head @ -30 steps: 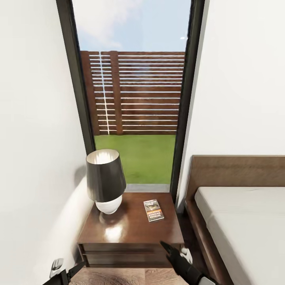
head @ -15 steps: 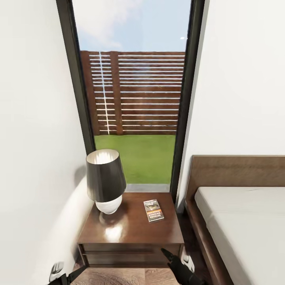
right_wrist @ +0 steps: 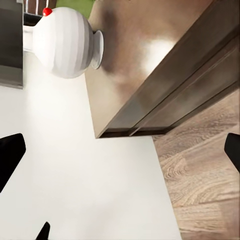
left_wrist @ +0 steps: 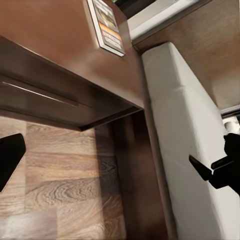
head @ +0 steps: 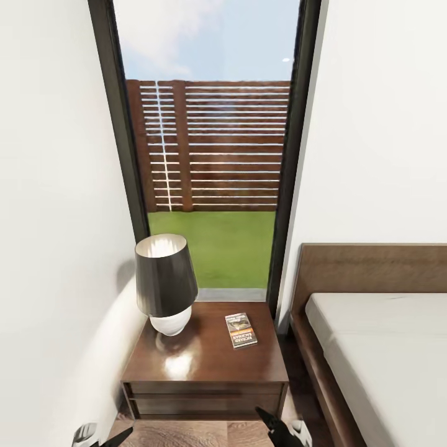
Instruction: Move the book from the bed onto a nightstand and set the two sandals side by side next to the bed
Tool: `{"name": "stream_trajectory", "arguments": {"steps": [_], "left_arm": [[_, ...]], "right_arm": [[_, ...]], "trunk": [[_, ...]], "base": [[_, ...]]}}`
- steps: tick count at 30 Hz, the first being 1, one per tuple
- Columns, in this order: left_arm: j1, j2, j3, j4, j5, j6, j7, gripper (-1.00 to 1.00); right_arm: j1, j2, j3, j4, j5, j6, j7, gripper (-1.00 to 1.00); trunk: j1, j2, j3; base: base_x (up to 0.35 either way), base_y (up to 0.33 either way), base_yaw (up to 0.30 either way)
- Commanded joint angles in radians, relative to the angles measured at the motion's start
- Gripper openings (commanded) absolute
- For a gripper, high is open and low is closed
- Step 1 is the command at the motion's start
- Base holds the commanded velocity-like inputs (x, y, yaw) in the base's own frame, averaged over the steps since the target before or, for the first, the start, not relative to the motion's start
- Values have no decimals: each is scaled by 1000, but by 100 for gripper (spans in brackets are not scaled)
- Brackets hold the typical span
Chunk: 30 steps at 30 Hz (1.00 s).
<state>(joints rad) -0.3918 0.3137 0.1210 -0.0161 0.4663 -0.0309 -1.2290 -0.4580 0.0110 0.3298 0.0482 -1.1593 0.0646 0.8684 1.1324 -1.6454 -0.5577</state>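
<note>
The book (head: 241, 330) lies flat on the nightstand (head: 205, 366), toward its right rear, beside the lamp (head: 164, 282). In the left wrist view the book (left_wrist: 107, 27) shows on the glossy top of the nightstand (left_wrist: 55, 40). To the right stands the bed (head: 385, 347), its light-grey mattress bare. Low in front of the nightstand are my left gripper (head: 102, 436) and right gripper (head: 285, 428), both open and holding nothing. The right wrist view has the fingers (right_wrist: 7, 160) spread wide over the wall and floor. The two sandals are out of view.
A tall black-framed window (head: 211, 155) behind the nightstand shows a slatted fence and grass. A white wall (head: 56, 248) closes the left side. Wood-plank floor (head: 186, 434) runs in front of the drawers, and a narrow gap separates nightstand and bed frame (head: 304, 354).
Both grippers have sunk toward the bottom edge of the head view, away from the nightstand top. The book, lamp and bed have stayed put.
</note>
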Motion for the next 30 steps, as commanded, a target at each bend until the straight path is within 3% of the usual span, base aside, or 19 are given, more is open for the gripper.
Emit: {"name": "stream_trajectory", "arguments": {"steps": [1, 19, 23, 24, 30], "left_arm": [[1, 2, 8, 1, -8, -4, 2, 100], [19, 15, 7, 1, -10, -10, 64, 100], [26, 15, 6, 1, -30, -24, 66, 100], [34, 14, 7, 1, -49, -35, 68, 100], [47, 10, 6, 1, -68, -44, 83, 100]], "right_arm": [[0, 0, 5, 4, -10, 5, 6, 100], [46, -13, 5, 4, -8, -5, 0, 100], [57, -15, 5, 4, -8, -5, -1, 100], [62, -15, 6, 4, -8, -6, -2, 100], [75, -15, 6, 4, -8, -8, -4, 100]], "trunk": [[0, -1, -1], [0, -1, -1], [0, -1, -1], [0, -1, -1], [0, -1, -1]], "base": [[0, 0, 0], [0, 0, 0], [0, 0, 0], [0, 0, 0], [0, 0, 0]]}}
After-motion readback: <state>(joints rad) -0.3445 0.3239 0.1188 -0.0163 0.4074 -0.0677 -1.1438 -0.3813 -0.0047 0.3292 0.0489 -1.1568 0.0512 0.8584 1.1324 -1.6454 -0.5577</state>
